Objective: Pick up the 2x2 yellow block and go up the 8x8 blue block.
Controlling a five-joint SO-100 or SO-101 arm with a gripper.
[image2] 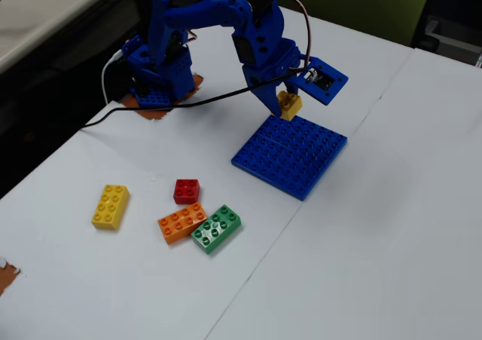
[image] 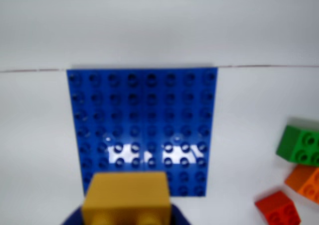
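My gripper (image2: 286,103) is shut on the 2x2 yellow block (image2: 288,105) and holds it just above the far edge of the 8x8 blue block (image2: 290,154). In the wrist view the yellow block (image: 126,197) fills the bottom centre, between blue jaw parts, at the near edge of the blue baseplate (image: 144,115). Whether the block touches the plate cannot be told.
On the white table, left of the plate in the fixed view, lie a longer yellow brick (image2: 111,206), a red brick (image2: 186,191), an orange brick (image2: 181,222) and a green brick (image2: 216,228). The wrist view shows green (image: 300,144), orange (image: 305,181) and red (image: 279,207) bricks at right.
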